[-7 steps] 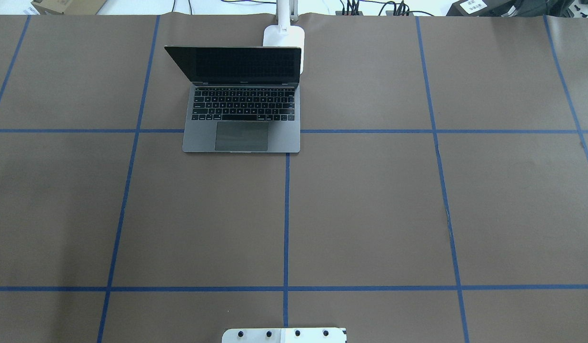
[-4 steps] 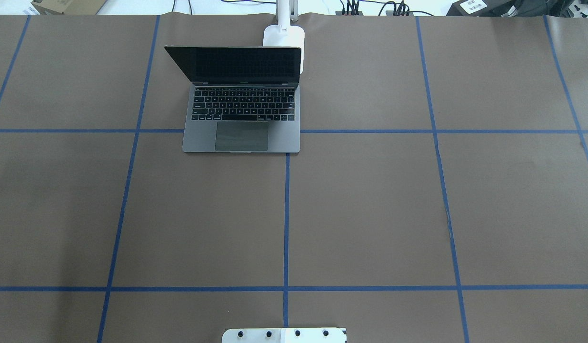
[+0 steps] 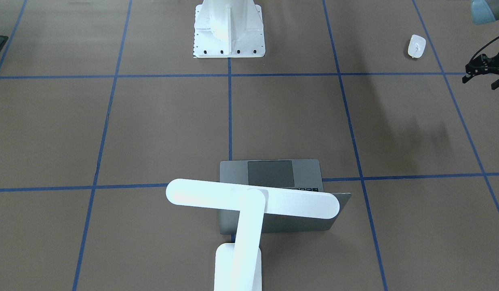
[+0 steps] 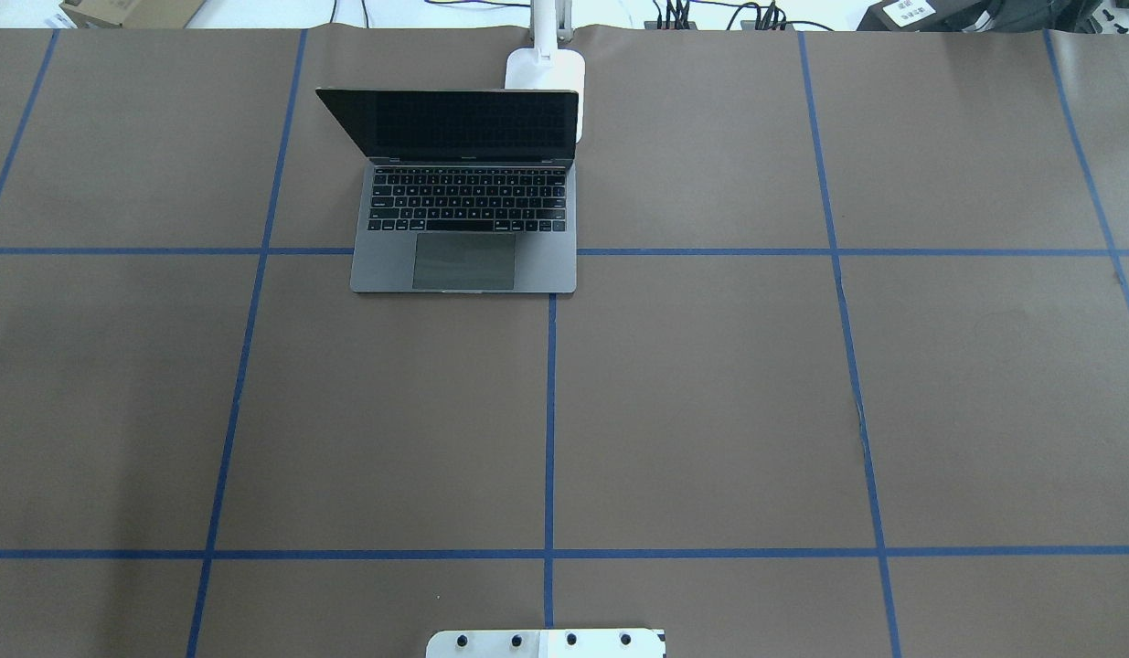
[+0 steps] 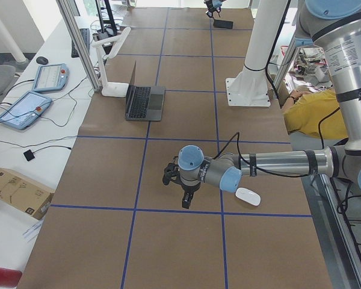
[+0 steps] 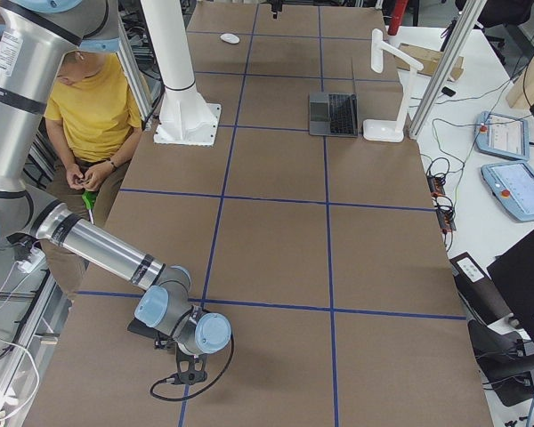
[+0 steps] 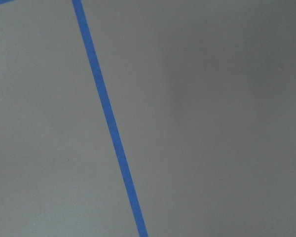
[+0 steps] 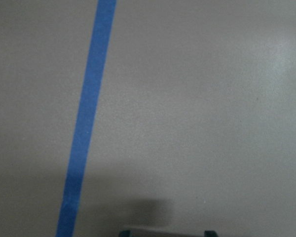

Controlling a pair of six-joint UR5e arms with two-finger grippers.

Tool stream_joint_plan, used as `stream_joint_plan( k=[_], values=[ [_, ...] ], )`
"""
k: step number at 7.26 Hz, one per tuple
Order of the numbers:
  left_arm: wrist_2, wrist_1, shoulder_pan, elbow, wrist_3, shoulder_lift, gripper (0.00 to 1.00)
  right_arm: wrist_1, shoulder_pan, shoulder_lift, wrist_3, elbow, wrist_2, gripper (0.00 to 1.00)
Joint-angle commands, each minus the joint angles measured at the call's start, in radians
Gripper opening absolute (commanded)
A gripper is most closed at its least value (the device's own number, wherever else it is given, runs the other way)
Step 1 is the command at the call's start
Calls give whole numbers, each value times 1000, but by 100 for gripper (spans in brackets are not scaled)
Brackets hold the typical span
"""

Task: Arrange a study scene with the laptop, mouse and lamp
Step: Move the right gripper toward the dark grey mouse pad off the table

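Lying on the table (image 4: 710, 411) at the robot's own edge, the mouse (image 3: 416, 45) sits at about ten o'clock from the left gripper (image 3: 481, 81) in the front-facing view, near but apart; its long axis runs roughly twelve-to-six there; that gripper hovers with jaws spread and empty, far nearer than the right gripper (image 6: 185, 369), whose jaws I cannot judge; the laptop (image 4: 463, 228) stands open, the lamp (image 3: 249, 202) just behind, at its one o'clock overhead; no marking on them reads.
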Motion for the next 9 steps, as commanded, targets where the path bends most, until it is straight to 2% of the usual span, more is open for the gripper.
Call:
stream_joint_plan(
  k=[1,2,3,6,8,9],
  values=[
    [0,2,0,0,0,0,100,1,-9,1,-5,9,23,24],
    [0,0,0,0,0,0,100,1,-9,2,-5,16,73,4],
    [0,2,0,0,0,0,100,-1,-9,3,-5,39,95,0],
    [0,3,0,-2,0,0,100,-7,-9,2,-4,116,100,0],
    [0,5,0,-5,0,-1,100,-10,-7,8,15,204,102,0],
    [0,6,0,-3,0,-2,100,-47,-7,44,51,244,126,0]
  ],
)
